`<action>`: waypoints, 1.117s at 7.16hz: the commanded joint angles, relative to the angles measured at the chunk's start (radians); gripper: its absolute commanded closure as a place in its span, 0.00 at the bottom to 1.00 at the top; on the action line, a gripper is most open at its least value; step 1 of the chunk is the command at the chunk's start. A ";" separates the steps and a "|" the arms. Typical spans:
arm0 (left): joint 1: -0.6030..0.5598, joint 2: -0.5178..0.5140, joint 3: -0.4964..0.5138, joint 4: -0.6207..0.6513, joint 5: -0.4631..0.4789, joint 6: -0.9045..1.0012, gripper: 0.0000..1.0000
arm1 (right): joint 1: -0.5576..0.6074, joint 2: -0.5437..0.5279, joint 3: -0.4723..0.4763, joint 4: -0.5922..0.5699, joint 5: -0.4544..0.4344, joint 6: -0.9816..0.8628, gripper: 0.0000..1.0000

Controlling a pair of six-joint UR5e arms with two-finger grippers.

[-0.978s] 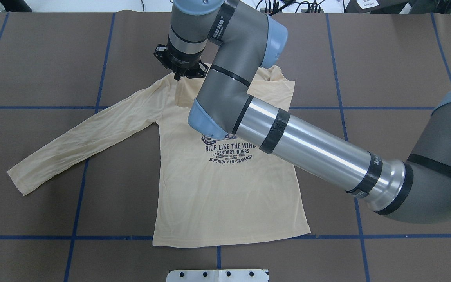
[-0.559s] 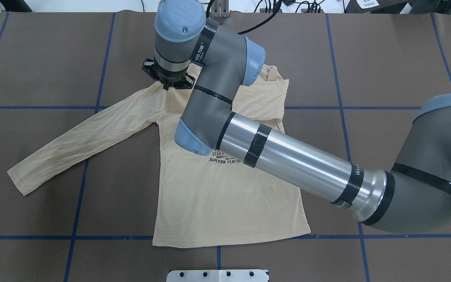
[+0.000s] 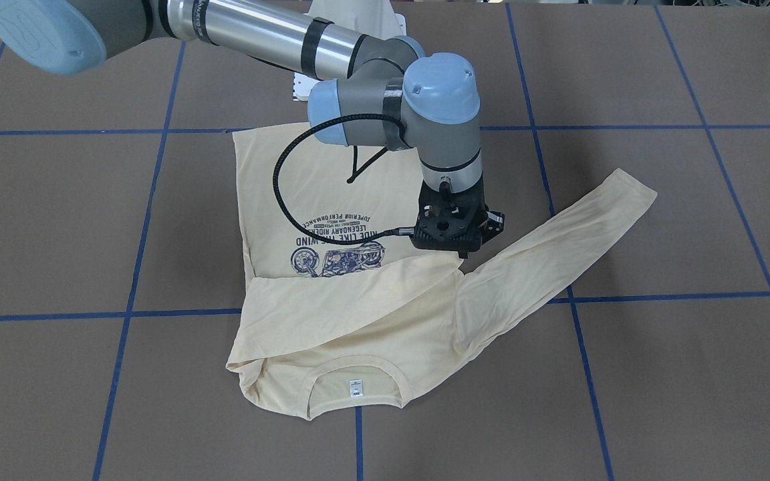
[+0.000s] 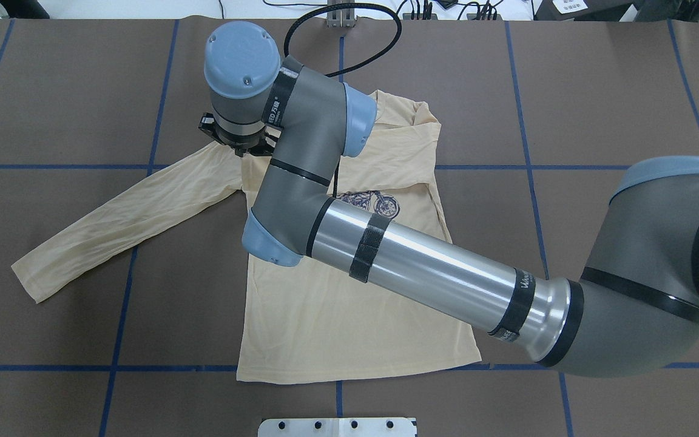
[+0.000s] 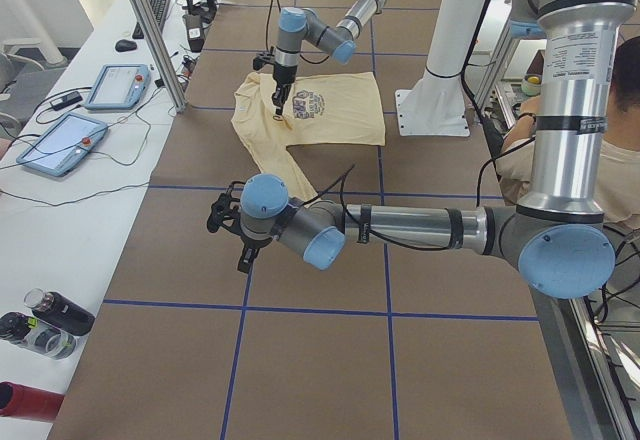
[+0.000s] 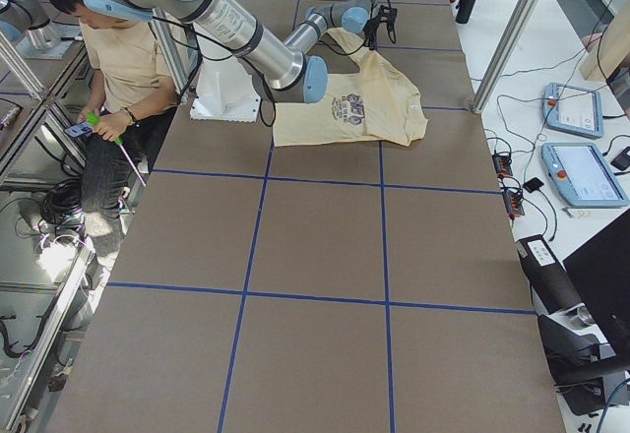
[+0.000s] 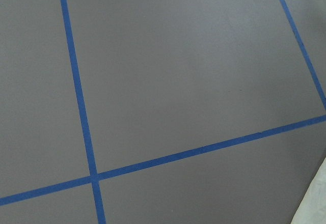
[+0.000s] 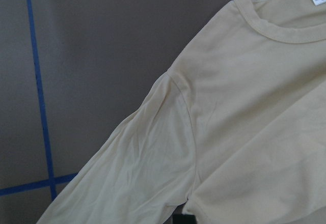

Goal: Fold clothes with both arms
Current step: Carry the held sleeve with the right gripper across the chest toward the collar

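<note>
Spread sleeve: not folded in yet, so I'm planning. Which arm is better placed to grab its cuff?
Likely the left. The cuff lies on the robot's left side, and the left end effector hangs over bare table nearby. The right end effector is at the shoulder end.

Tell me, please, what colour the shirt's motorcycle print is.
Navy; the motorcycle print shows best in the exterior front-facing view.

T-shirt chest barred by slanting right arm, bare table open beyond hem, around outstretched sleeve
</note>
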 commanded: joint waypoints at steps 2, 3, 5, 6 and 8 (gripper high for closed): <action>0.000 0.000 -0.001 0.000 0.000 -0.002 0.00 | -0.012 0.023 -0.102 0.119 -0.033 0.000 0.39; 0.020 -0.001 -0.001 -0.009 0.000 -0.003 0.00 | -0.012 0.031 -0.105 0.119 -0.044 0.003 0.24; 0.092 0.002 -0.006 -0.081 0.000 -0.151 0.00 | -0.003 0.038 -0.096 0.116 -0.041 0.046 0.13; 0.156 0.044 -0.003 -0.232 0.017 -0.272 0.00 | 0.023 -0.006 -0.035 0.106 0.003 0.073 0.13; 0.289 0.120 -0.004 -0.473 0.090 -0.469 0.01 | 0.100 -0.299 0.286 0.069 0.152 0.075 0.13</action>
